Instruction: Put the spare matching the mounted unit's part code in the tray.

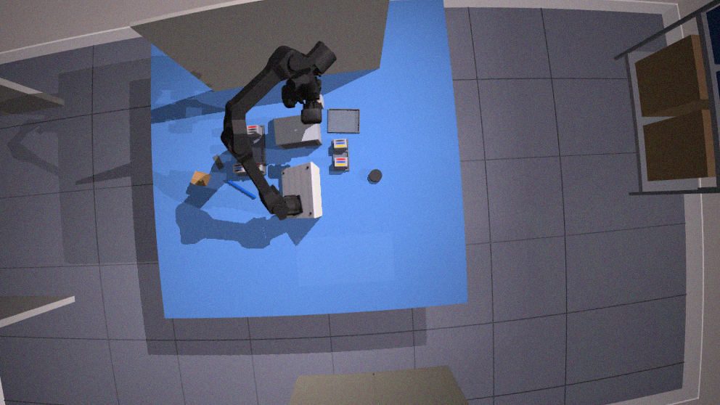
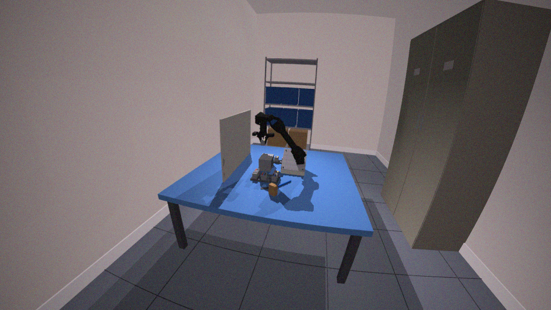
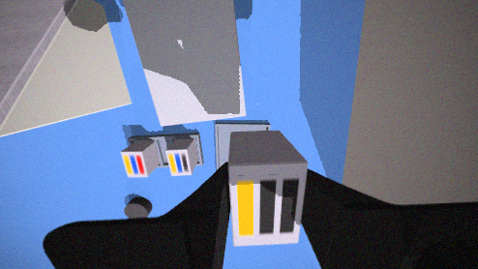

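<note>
My gripper (image 2: 263, 138) (image 3: 256, 166) is shut on a grey unit (image 3: 266, 208) whose white label has one yellow and two black stripes. It holds the unit high, near the grey box's tray-side end. The grey tray (image 1: 343, 120) (image 3: 222, 137) looks empty; the held unit partly hides it in the wrist view. Beside it, a small rack holds a yellow-blue-black unit (image 1: 340, 144) (image 3: 179, 164) and a yellow-blue-red unit (image 1: 340, 162) (image 3: 134, 164). Several units stand in the spare rack (image 1: 262, 149), partly hidden by the arm. I cannot tell which unit is the mounted one.
A grey box (image 1: 289, 133) (image 3: 194, 39) stands between the spare rack and the tray. A tall panel (image 1: 302, 25) (image 2: 235, 142) rises behind. The white arm base (image 1: 302, 181), a dark cylinder (image 1: 374, 176) (image 3: 138, 207), an orange block (image 1: 200, 178) and a blue rod (image 1: 241, 189) are on the table.
</note>
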{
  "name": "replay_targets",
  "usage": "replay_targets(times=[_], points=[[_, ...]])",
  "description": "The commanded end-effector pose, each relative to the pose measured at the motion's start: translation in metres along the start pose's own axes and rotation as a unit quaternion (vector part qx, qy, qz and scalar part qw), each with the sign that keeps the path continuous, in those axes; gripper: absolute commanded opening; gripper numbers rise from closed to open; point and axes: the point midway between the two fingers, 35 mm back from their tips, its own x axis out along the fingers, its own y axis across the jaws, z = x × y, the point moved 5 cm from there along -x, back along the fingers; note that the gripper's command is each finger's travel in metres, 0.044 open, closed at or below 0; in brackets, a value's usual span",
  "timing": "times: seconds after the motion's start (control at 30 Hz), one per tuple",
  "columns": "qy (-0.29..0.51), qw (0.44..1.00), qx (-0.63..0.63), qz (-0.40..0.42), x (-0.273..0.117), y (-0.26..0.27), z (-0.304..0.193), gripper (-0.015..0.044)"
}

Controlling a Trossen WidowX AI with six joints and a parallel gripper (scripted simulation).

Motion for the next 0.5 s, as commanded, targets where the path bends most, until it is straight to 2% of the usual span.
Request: replay_targets(times=[0.0, 0.33, 0.47], points=[[0.001, 1.000, -0.009, -0.004, 0.000, 0.000, -0.020, 0.0000], [-0.006, 0.999, -0.031, -0.009, 0.011, 0.007, -0.078, 0.0000], [-0.008, 0.999, -0.034, -0.010, 0.013, 0.009, -0.085, 0.0000]])
